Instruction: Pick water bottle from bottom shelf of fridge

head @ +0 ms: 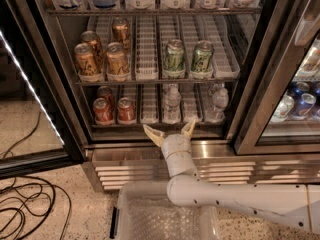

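The fridge (260, 69) stands open in front of me. Its bottom shelf (150, 121) has white ribbed lanes. Two clear water bottles stand on it, one in the middle (172, 104) and one to the right (219, 101). Red soda cans (114, 110) stand at the shelf's left. My gripper (171, 130) is open, its cream fingers spread just below the shelf's front rail, in front of and slightly below the middle bottle. It holds nothing.
Brown cans (102, 59) and green cans (189, 58) fill the shelf above. A clear plastic bin (130, 209) sits on the floor under my arm. Black cables (25, 209) lie at the left. The steel louvred base (125, 169) is below the shelf.
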Tool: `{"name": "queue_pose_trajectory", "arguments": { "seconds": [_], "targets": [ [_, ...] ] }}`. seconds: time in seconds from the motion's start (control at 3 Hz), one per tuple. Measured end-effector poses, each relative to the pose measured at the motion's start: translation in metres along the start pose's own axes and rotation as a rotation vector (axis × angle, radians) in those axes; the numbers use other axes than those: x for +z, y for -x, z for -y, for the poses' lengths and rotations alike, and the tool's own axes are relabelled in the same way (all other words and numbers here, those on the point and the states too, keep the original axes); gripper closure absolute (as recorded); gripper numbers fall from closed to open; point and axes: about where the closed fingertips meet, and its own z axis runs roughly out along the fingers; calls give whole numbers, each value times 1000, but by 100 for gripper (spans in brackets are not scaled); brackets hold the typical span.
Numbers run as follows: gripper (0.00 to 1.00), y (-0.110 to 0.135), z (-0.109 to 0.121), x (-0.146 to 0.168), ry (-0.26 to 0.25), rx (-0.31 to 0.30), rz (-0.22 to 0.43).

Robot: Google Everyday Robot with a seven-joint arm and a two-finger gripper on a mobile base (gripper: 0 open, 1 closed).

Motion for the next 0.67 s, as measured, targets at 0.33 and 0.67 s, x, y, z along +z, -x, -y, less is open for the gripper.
{"name": "queue_pose_trajectory", "arguments": {
  "seconds": [0.33,0.67],
  "targets": [
    [0,-11,-4,12,-11,-2,25],
    [0,-20,-3,25,-33,-21,49]
  ]
}}
